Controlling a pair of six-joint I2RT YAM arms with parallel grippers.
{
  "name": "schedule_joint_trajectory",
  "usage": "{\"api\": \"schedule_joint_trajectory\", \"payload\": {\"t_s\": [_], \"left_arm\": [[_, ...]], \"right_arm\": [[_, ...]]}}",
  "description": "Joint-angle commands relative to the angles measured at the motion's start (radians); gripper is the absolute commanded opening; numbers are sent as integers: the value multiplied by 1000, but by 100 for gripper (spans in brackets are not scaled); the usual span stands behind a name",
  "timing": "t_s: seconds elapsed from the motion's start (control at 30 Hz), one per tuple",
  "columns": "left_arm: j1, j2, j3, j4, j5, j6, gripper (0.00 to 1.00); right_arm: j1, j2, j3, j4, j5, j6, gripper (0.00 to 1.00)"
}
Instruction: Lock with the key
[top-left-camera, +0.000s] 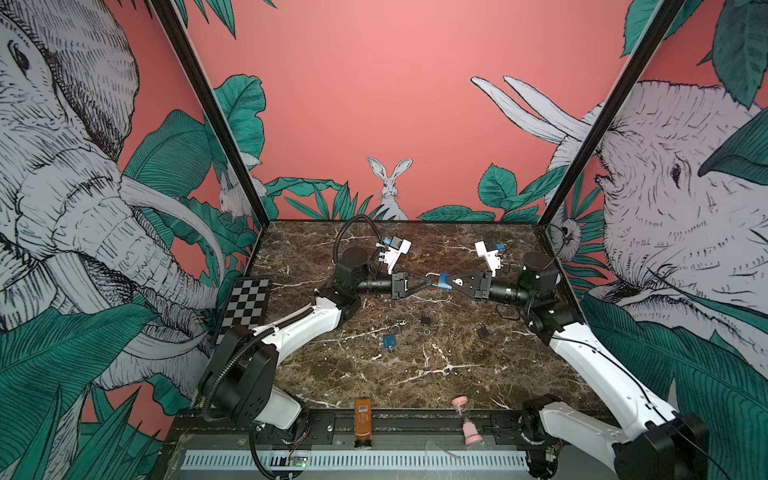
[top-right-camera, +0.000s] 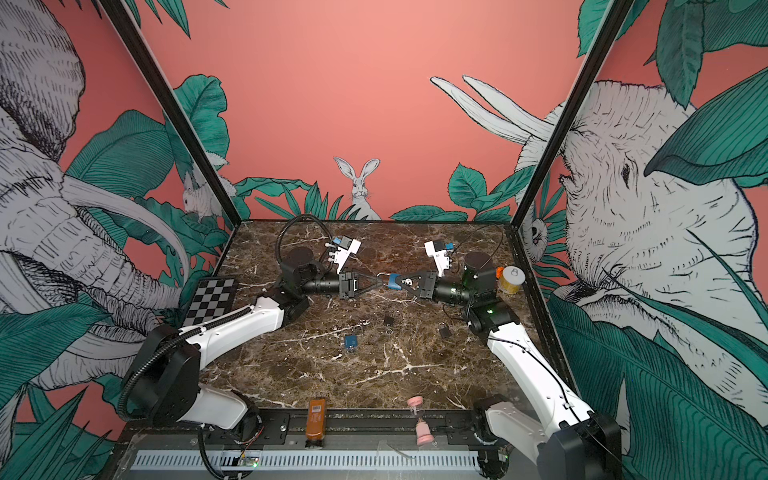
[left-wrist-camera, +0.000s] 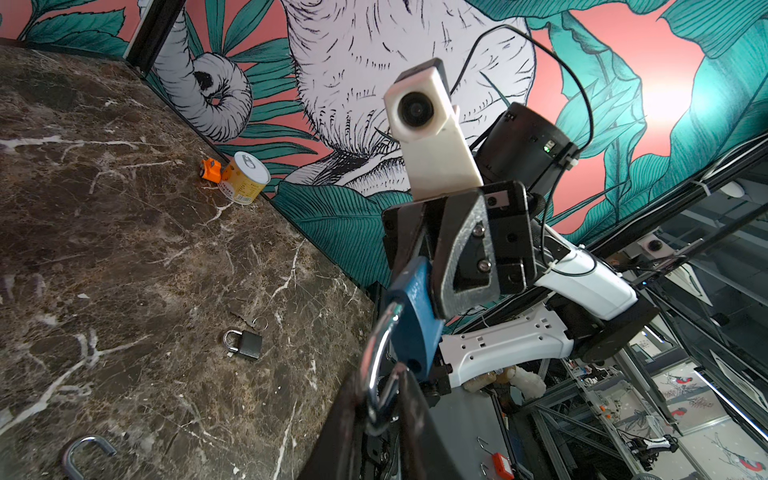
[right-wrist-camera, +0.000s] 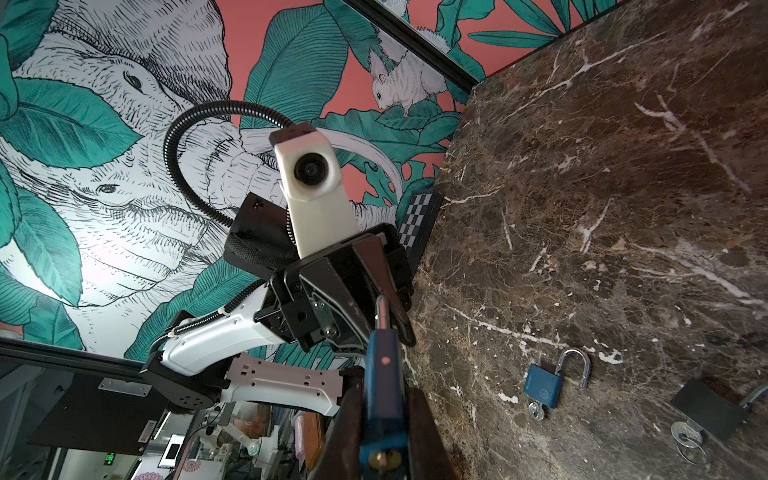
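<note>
The blue metal padlock is held above the far middle of the brown marble counter, its long axis running left to right. The right hand clamps its body. The left hand is still part open around the silver shackle at its left end, so seating it probably means pushing rightward.

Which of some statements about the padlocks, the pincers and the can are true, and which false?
1. The right pincer holds a blue padlock above the table. True.
2. The left pincer is closed on its shackle. False: it is still part open.
3. The second blue padlock, on the table, has a closed shackle. False: it stands open.
4. The can stands by the left wall. False: it is at the right edge.
</note>
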Motion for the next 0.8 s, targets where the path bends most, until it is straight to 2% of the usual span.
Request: {"api": "schedule_joint_trajectory", "payload": {"t_s": [0.0, 0.33, 0.4, 0.53, 0.77], "left_arm": [[-3, -59, -4, 35, 14, -6, 20], [-4, -51, 8, 45, 16, -24, 19], [-3, -50, 10, 45, 17, -28, 16], [-3, -47, 14, 50, 18, -36, 1], [-3, -33, 25, 117, 38, -105, 0]], "right_arm": [[-8, -20, -20, 7, 3, -37, 0], [-12, -25, -17, -31, 6, -104, 0], [-13, -26, -15, -50, 11, -134, 0], [-14, -30, -17, -50, 19, -164, 0], [-13, -37, -15, -21, 23, -193, 0]]}}
